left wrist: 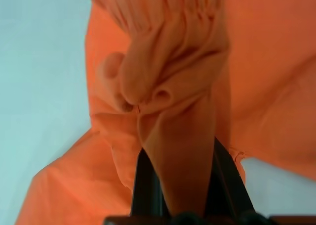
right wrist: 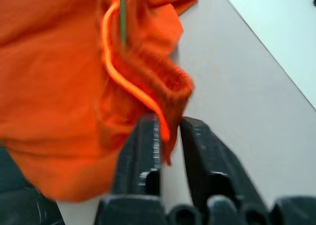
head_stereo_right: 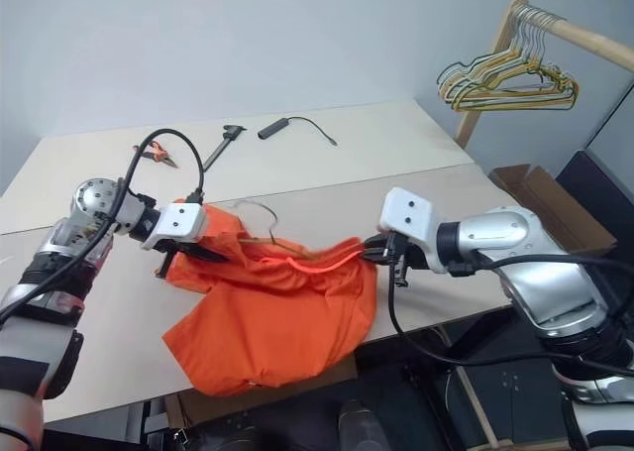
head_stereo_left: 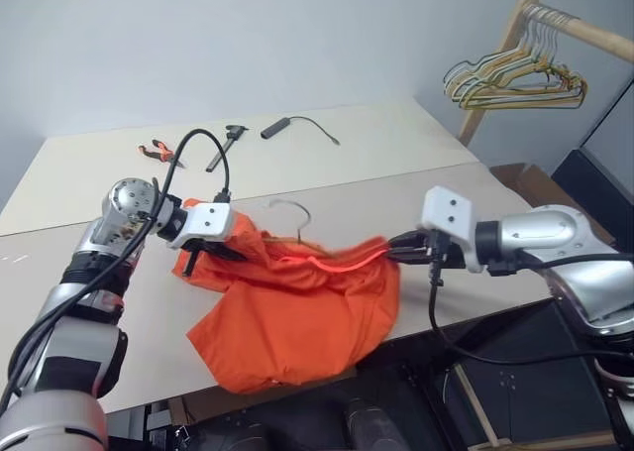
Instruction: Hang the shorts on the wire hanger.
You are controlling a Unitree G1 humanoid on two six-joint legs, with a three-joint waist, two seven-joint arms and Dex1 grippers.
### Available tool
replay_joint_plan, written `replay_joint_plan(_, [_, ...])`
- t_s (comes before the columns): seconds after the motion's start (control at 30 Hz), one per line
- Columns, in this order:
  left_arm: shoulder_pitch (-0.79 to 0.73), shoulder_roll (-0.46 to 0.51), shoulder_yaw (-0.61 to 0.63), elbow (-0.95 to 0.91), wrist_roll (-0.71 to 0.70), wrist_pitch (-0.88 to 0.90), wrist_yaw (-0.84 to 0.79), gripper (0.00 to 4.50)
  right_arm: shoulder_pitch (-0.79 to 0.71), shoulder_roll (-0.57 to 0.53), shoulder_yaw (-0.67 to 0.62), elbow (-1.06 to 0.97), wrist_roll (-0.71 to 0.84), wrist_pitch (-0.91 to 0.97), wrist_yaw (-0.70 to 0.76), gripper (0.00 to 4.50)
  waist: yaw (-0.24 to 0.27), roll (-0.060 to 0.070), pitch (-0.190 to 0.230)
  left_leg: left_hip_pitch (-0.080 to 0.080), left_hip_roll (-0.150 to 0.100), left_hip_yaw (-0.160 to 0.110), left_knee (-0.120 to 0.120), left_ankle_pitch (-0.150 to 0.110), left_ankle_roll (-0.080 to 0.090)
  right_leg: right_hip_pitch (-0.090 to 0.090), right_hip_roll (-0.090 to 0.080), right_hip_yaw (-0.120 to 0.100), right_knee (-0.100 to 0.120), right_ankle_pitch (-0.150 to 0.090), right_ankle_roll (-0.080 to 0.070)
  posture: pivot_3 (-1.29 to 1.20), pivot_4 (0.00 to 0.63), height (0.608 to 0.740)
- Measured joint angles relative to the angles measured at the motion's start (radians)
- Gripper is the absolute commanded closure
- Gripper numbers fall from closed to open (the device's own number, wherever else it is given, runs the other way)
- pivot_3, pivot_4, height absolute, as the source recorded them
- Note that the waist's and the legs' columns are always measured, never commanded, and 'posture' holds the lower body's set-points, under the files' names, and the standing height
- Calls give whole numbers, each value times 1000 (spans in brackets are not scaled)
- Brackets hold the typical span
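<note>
bare table point(head_stereo_left: 396, 149) beyond the shorts point(head_stereo_left: 297, 312), pliers point(head_stereo_left: 156, 152) and cable point(head_stereo_left: 302, 124) farther back

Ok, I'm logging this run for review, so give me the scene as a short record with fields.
shorts: orange, bunched on the table, one part hanging over the near edge
wire hanger: hook showing above the shorts, part of the shoulder wire showing at the waistband, the rest under the fabric
left gripper: shut on the waistband at the shorts' left end
right gripper: fingers apart, the waistband's edge lying between them at the shorts' right end
far side of table: pliers, a black tool, a cabled device
background: rack with spare hangers
</note>
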Motion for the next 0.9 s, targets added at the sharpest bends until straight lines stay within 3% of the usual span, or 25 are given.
replay_joint_plan(0.23, [-26, -13, 8, 42, 6, 0, 3, 4500, 20, -23, -5, -12, -15, 35, -11, 151, -9, 0, 0, 0, 0, 0, 0, 0, 0, 0, 0, 0, 0, 0, 0, -228, 0, 740])
replay_joint_plan(0.27, [-26, -14, 8, 50, 8, 0, 4, 4500, 27, -29, -16, -15, -13, 35, -4, 56, -11, 0, 0, 0, 0, 0, 0, 0, 0, 0, 0, 0, 0, 0, 0, -225, 0, 740])
replay_joint_plan(0.47, [-26, -18, 10, 67, 11, -3, 11, 4500, 21, -57, -115, -15, 57, 38, 40, 56, -21, 0, 0, 1, 0, 0, 0, 0, 0, 0, 0, 0, 1, 0, 0, -225, 0, 740])
replay_joint_plan(0.6, [-29, -28, 11, 70, 16, -11, 22, 4500, -85, 7, -149, -31, 136, 91, 35, 56, -31, 0, -1, 1, 1, -1, 0, 0, 0, 0, 0, 0, 2, 0, 0, -230, 0, 740])
replay_joint_plan(0.9, [-60, -53, 37, 87, 12, 3, 37, 4500, -308, 290, 128, 53, 70, 276, -149, 56, -50, 0, -2, -1, 0, -3, 0, 0, 0, -1, -1, -1, 5, 0, 0, -216, 0, 740])
